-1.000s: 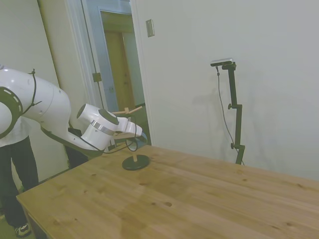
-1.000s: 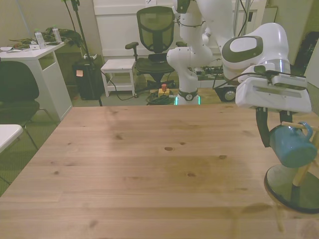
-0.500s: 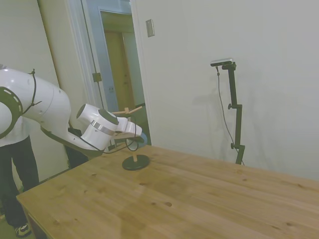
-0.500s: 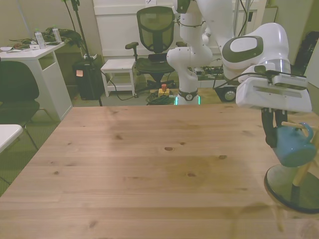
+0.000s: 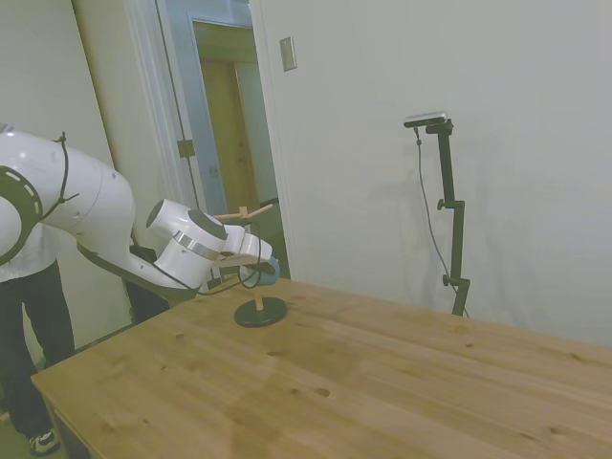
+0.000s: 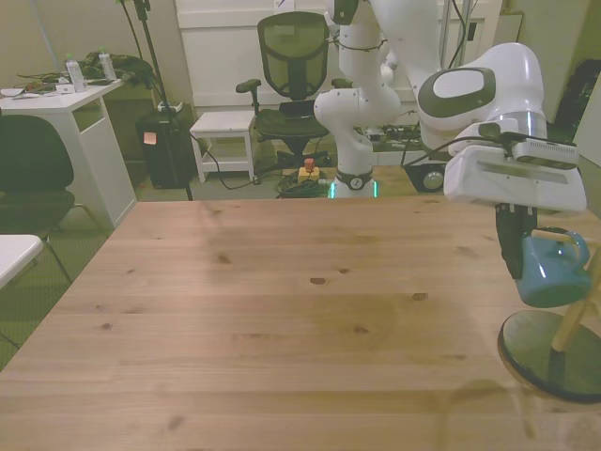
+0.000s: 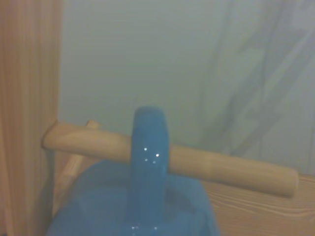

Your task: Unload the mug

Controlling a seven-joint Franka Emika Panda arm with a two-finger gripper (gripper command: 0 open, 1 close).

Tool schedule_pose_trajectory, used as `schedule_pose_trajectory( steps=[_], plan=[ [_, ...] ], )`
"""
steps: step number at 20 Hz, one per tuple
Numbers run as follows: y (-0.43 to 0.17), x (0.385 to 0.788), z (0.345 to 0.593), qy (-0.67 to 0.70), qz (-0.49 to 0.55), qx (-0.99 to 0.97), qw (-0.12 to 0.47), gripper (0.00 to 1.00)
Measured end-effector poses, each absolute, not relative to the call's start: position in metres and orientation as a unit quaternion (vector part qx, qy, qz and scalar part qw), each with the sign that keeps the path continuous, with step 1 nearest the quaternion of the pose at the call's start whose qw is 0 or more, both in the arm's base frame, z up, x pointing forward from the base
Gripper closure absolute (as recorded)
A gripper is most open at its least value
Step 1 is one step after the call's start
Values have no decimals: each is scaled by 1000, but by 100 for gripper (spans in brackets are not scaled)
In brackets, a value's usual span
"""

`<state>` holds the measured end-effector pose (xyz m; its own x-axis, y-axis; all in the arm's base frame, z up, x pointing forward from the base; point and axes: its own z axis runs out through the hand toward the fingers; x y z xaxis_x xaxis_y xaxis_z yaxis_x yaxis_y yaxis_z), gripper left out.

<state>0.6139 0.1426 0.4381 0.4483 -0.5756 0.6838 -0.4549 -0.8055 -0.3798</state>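
The light-blue mug (image 6: 554,274) hangs by its handle (image 6: 575,241) on a peg of the wooden stand (image 6: 570,329), which has a dark round base (image 6: 552,359), at the front view's right edge of the table. My gripper (image 6: 533,266) reaches down from the white hand above the mug. One dark finger (image 6: 513,246) presses on the mug's side; the other is hidden by the mug. In the wrist view the blue handle (image 7: 150,162) loops over the wooden peg (image 7: 216,168). From the side, the stand's base (image 5: 261,312) shows under the hand, and the mug (image 5: 272,269) is mostly hidden.
The stand sits close to the table's edge (image 6: 587,413) on the front view's right. Bare wooden tabletop (image 6: 282,310) spreads toward the front view's left. A person (image 5: 33,316) stands behind the arm. An office chair (image 6: 293,66) and a white desk (image 6: 66,113) lie beyond the table.
The visible finger has moved in against the mug's side while the hand stayed put. The mug has tipped more upright and risen slightly on its peg.
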Motion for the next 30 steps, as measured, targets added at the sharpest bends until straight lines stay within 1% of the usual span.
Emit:
schedule_pose_trajectory(
  steps=[30],
  plan=[
    [148, 593, 464, 295, -445, -842, 75, 100]
  ],
)
